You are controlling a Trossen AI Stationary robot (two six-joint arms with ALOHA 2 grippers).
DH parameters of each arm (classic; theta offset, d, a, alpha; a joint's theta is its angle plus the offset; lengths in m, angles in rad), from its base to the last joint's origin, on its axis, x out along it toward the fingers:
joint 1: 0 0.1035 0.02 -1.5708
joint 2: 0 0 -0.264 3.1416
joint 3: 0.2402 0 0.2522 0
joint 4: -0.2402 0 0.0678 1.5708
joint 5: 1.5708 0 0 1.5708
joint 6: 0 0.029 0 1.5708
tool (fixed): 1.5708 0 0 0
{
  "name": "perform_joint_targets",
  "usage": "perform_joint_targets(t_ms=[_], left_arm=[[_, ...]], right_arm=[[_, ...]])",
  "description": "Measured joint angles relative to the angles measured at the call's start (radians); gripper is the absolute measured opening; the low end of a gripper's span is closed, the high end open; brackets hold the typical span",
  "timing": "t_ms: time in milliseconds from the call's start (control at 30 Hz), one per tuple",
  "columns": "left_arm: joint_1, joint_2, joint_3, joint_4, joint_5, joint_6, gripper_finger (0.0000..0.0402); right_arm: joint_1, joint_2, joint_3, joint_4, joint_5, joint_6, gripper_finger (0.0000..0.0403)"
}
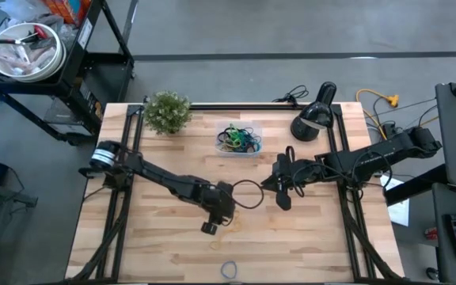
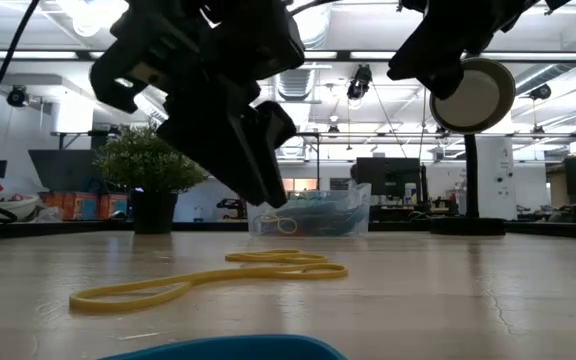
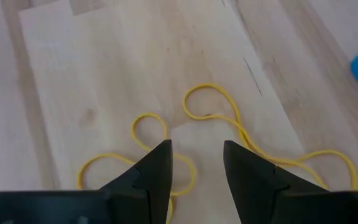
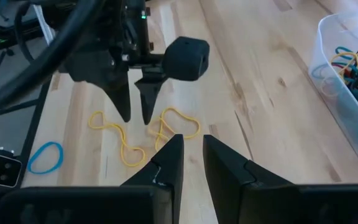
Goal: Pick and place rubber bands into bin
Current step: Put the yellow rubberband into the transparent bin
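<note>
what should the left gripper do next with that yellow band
Probably lower straight down and close. The left gripper hangs open above the yellow band, which lies flat on the table, its loops under and between the fingers. The right gripper waits nearby, almost closed, and the bin already holds other bands.
</note>
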Motion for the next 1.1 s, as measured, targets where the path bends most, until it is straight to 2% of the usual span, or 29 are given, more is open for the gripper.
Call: perform_joint_targets(t_ms=[567, 1100], left_arm=[[-0.001, 0.079, 0.001, -0.008, 0.050, -0.001, 0.0128], [0.000, 0.090, 0.002, -0.037, 0.037, -0.038, 0.0128]], right_arm=[[0.000, 0.000, 0.000, -0.015, 0.000, -0.004, 0.0057], [0.000, 0.000, 0.000, -0.015, 0.005, -0.007, 0.0057]])
